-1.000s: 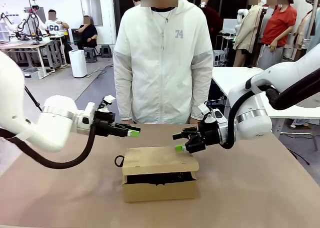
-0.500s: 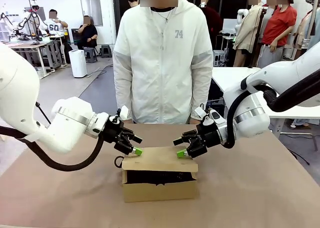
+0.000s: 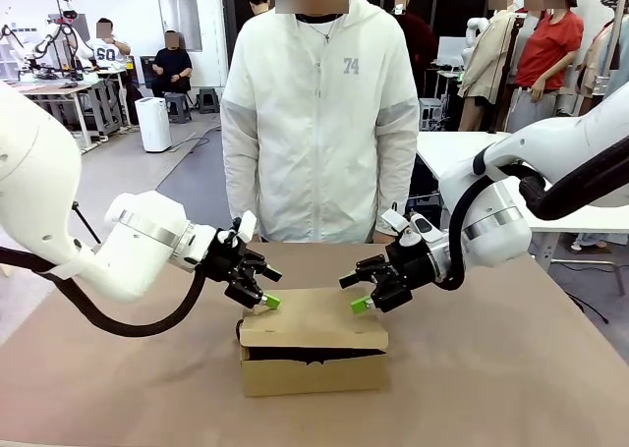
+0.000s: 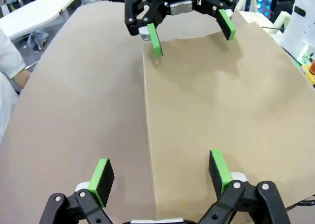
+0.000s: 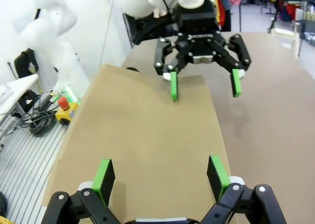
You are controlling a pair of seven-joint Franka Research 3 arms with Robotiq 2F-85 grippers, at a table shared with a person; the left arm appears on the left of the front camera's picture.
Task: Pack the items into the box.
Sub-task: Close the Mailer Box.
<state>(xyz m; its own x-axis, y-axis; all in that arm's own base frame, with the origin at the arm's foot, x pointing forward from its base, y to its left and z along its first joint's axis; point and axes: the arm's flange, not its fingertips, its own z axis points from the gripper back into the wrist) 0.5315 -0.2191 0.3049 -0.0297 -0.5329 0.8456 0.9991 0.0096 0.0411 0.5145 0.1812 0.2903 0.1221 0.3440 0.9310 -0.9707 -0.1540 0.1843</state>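
Box (image 3: 313,344): flap nearly down, dark slit below (contents unclear).
My left gripper (image 3: 262,298): jaws wide, over flap.
My right gripper (image 3: 365,301): same.

We saw the brown surface (image 3: 511,368) spread beneath both claws. Beyond them, at its far edge, stood a person in a white jacket (image 3: 319,123). Left of the left claw, far back, stood a white appliance (image 3: 152,124).

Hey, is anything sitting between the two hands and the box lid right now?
Nothing visible. The left hand and right hand, both open, hang at opposite ends of the box flap lid, whose top is bare cardboard. A dark gap shows under the flap's front edge.
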